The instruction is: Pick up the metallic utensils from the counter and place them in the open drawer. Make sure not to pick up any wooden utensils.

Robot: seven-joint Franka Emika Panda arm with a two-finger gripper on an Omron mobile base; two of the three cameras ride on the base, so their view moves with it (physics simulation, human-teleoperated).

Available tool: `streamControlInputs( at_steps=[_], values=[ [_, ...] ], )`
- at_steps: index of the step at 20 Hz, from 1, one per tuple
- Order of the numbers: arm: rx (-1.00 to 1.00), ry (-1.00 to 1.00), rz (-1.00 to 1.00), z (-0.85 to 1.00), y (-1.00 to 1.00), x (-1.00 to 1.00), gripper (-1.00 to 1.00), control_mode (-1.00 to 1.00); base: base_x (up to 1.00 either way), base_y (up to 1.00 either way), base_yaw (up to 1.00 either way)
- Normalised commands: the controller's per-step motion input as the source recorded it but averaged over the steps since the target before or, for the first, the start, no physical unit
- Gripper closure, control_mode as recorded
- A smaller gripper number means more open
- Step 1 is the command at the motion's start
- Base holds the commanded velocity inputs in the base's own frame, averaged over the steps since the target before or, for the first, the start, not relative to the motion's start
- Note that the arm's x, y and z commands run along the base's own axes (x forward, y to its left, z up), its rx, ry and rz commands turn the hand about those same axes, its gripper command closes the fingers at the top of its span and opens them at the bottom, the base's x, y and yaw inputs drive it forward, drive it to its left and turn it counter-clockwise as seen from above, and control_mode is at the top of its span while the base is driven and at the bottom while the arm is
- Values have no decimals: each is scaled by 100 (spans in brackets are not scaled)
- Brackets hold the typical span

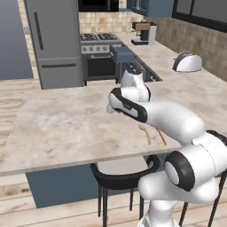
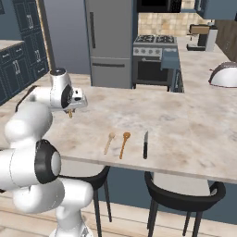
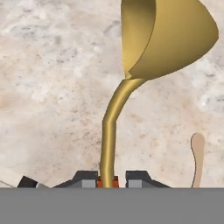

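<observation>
Pincer (image 3: 108,180) clenched on the golden spoon (image 3: 162,39), you hold it above the desk (image 2: 185,125), left of the wooden spoons (image 2: 116,142) and black utensil (image 2: 146,144); keep it level, swinging toward the open drawer (image 1: 122,54) far right.

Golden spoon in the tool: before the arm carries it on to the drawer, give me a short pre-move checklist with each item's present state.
1. Tool shut on the golden spoon handle: ok.
2. Spoon lifted off the counter, bowl hanging above the stone: ok.
3. Held item is the shiny metallic one, not wood: ok.
4. Pale tan wooden spoon and orange-brown wooden spoon left lying on the counter: ok.
5. Black utensil beside them, not yet picked: ok.
6. Open drawer interior free to receive the spoon: cannot tell.
</observation>
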Motion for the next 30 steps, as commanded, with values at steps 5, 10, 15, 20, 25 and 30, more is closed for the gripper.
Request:
streamControlInputs(
  at_steps=[5, 10, 15, 20, 25, 30],
  values=[
    [0, 1, 0, 99, 0, -56, 100, -100, 0, 0, 0],
    [6, 0, 0, 48, -7, -97, 100, -100, 0, 0, 0],
    [11, -9, 0, -1, -26, -100, 100, -100, 0, 0, 0],
    [5, -11, 0, -1, -27, -82, 100, -100, 0, 0, 0],
    [-1, 0, -2, 3, -30, -39, 100, -100, 0, 0, 0],
    [-1, 1, -12, 1, -38, -37, 100, -100, 0, 0, 0]
  ],
)
